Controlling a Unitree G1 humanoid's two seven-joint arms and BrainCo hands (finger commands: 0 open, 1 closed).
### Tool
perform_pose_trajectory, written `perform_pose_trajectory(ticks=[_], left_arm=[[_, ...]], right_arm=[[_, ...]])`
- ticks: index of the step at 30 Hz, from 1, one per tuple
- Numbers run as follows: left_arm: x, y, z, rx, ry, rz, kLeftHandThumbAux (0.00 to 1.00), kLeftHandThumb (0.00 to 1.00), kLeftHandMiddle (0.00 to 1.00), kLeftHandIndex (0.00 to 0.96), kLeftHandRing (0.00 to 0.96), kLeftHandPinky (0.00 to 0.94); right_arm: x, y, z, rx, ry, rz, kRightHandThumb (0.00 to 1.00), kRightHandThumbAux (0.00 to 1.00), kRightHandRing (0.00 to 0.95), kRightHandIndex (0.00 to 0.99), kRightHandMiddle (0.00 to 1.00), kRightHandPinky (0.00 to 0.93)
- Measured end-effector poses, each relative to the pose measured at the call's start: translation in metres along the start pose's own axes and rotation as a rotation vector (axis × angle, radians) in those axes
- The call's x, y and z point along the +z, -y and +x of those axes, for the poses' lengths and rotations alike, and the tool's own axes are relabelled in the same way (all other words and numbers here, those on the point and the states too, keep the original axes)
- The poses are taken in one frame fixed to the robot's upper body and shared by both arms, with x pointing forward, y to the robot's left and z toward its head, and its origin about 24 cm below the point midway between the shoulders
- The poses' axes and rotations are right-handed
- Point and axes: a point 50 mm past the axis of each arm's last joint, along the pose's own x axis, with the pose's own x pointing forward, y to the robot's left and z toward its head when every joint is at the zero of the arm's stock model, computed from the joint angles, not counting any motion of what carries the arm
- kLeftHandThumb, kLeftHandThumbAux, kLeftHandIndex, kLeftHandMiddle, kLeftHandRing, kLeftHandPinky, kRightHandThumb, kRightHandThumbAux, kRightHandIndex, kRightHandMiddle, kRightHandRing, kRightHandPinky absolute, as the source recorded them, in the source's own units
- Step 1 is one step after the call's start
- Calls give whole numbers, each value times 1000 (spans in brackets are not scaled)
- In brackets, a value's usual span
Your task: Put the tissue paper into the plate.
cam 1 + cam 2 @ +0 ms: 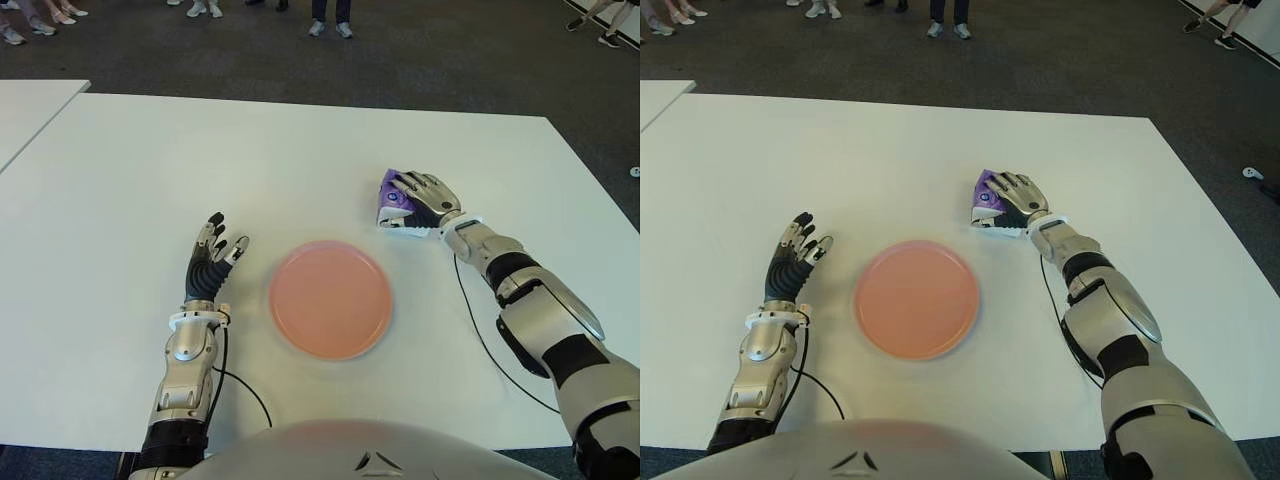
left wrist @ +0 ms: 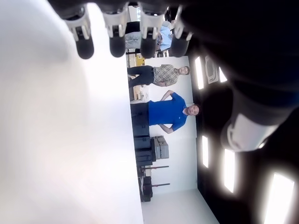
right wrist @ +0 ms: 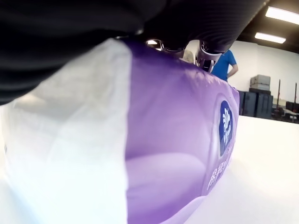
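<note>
Because the pack (image 1: 396, 203) is a soft plastic-wrapped tissue packet, purple and white, I'd judge it light and squashy, its film a bit slick; a hold across its width from above looks best. It lies on the surface (image 1: 300, 160) right of centre, a little beyond the plate (image 1: 330, 298) near the middle. The right hand (image 1: 426, 199) lies over it with fingers draped on top, arm stretched forward; whether it truly grips I cannot tell. The left hand (image 1: 213, 260) shows left of the plate, fingers spread, empty.
</note>
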Motion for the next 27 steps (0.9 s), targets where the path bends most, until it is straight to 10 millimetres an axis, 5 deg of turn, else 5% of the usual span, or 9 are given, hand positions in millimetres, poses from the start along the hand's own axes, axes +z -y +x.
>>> perform_pose_trajectory(ticks=[27], left_arm=[[-1, -8, -4, 25, -8, 9, 578, 0, 0, 0, 0, 0]], right_arm=[[3, -11, -4, -44, -91, 180, 385, 144, 0, 0, 0, 0]])
